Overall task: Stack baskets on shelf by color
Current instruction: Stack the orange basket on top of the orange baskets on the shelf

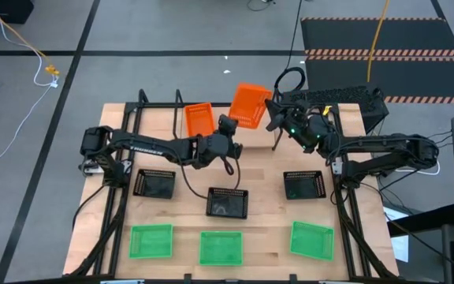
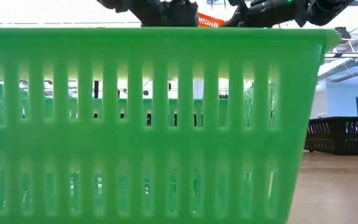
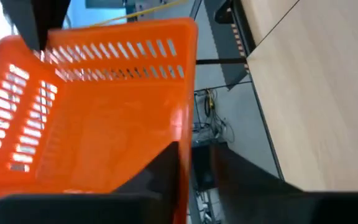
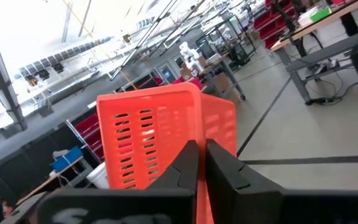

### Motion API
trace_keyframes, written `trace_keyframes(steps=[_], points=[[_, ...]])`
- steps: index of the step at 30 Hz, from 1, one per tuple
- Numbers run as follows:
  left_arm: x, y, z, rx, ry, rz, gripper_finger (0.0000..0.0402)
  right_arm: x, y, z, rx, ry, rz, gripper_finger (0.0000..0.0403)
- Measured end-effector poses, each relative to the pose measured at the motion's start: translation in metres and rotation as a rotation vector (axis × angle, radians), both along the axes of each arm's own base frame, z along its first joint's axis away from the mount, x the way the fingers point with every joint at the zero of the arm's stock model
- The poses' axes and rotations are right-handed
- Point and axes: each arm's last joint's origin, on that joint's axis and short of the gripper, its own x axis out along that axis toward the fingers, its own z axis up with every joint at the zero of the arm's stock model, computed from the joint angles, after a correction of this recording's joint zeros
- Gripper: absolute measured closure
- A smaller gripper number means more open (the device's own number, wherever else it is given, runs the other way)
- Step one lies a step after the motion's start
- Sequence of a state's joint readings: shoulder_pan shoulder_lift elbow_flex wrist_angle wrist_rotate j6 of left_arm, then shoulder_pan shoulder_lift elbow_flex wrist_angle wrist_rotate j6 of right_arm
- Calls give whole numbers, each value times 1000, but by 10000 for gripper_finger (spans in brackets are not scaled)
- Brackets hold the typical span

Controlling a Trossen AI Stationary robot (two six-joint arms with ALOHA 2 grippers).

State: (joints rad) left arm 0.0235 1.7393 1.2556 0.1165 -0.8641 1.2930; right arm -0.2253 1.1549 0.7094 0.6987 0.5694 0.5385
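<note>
A lifted orange basket (image 1: 250,103) hangs tilted above the table's far edge, between both grippers. My left gripper (image 1: 228,126) is closing on its near left side, my right gripper (image 1: 274,113) is shut on its right side. Another orange basket (image 1: 199,118) rests on the black rod shelf (image 1: 142,101) just to the left. Three black baskets (image 1: 154,183) (image 1: 227,203) (image 1: 303,184) sit mid-table. Three green baskets (image 1: 150,241) (image 1: 221,247) (image 1: 312,240) line the near edge. One green basket (image 2: 154,124) fills the low view. My left gripper is closing on one side wall of the lifted orange basket at its rim (image 3: 183,134), one finger (image 3: 166,177) inside and one (image 3: 247,183) outside. The basket is clear of the table and tilted. My right gripper pinches a wall of the same basket (image 4: 202,190) between its two fingers (image 4: 185,168), coming from the table's right. The perforated walls stand up beyond the fingers, and the basket hangs clear.
The larger black frame (image 1: 345,213) edges the table on both sides. A dark crate with cables (image 1: 345,99) sits behind the right arm at the far right corner. Bare wood (image 1: 266,229) shows between the rows of baskets. A black basket (image 2: 344,134) shows at the right of the low view.
</note>
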Motion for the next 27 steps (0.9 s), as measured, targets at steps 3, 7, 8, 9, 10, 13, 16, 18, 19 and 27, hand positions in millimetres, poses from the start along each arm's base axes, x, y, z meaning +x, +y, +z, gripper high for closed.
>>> trace_keyframes(steps=[3,7,8,9,10,13,16,18,19,27], points=[[0,0,0,-4,-1,-9,384,1,1,0,-13,3,32,388],[-2,0,5,-47,-63,5,389,-2,3,6,-143,79,93,358],[-4,-1,7,-69,-101,20,391,-3,5,8,-209,128,89,348],[-7,-3,12,-90,-135,30,394,-5,7,10,-265,181,81,338],[-14,-4,18,-111,-137,37,394,-7,9,11,-315,228,78,327],[-34,-5,36,-189,-192,62,394,-13,15,16,-425,326,75,294],[-63,-2,52,-316,-197,77,396,-18,24,19,-475,365,126,265],[-84,7,60,-479,-219,70,396,-20,30,14,-468,385,179,252],[-93,12,61,-572,-211,71,396,-20,33,11,-456,377,212,249],[-115,55,47,-826,-233,248,397,-30,51,-38,-399,288,337,246]])
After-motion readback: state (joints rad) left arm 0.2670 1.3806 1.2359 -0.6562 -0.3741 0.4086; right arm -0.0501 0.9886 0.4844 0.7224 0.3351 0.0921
